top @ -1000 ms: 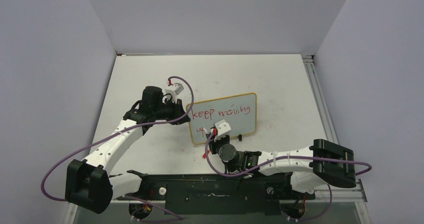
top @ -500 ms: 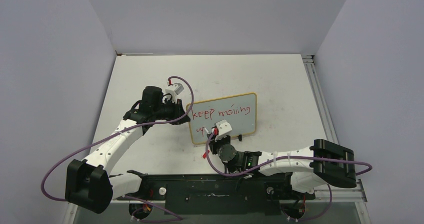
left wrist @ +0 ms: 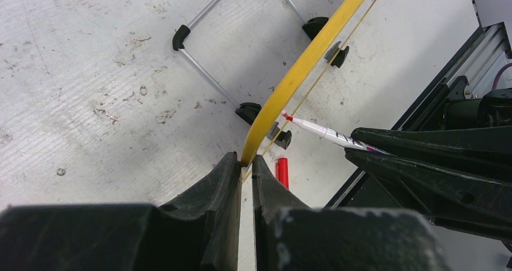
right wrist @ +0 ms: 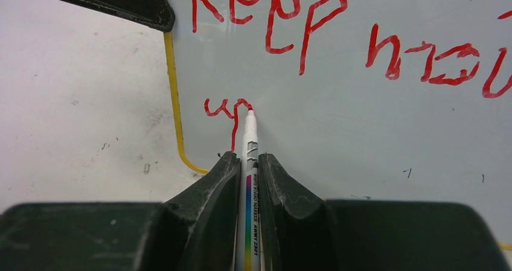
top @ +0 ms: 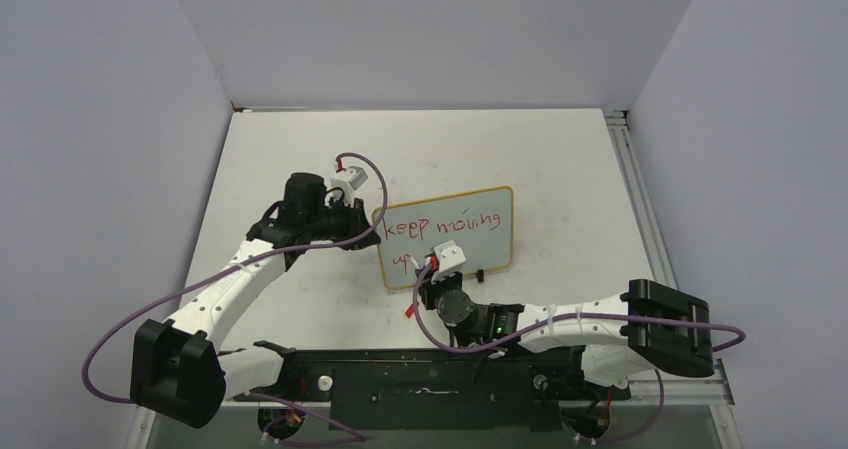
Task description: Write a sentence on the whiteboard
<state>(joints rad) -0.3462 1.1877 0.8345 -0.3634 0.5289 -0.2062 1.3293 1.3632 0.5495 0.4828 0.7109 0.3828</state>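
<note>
The whiteboard (top: 492, 244) stands tilted mid-table on small black feet, yellow-framed. The sentence (top: 441, 225) is in red: a top line "keep moving" (right wrist: 272, 17) and, below it at the left, a short start reading "up" (right wrist: 224, 109). My left gripper (left wrist: 246, 158) is shut on the whiteboard's yellow frame (left wrist: 302, 72) at its left edge (top: 366, 226). My right gripper (right wrist: 246, 156) is shut on a white marker (right wrist: 249, 139), its red tip touching the board face (right wrist: 362, 132) at the end of the lower line. In the top view it (top: 433, 268) sits at the board's lower left.
A red marker cap (left wrist: 281, 171) lies on the table near the board's lower corner (top: 409, 309). The board's wire stand (left wrist: 205, 72) rests behind it. A black base plate (top: 440, 384) runs along the near edge and an aluminium rail (top: 640, 199) along the right.
My right gripper has crept slightly to the right with the marker, and the red lower line has grown a little. The left arm and the board have not moved.
</note>
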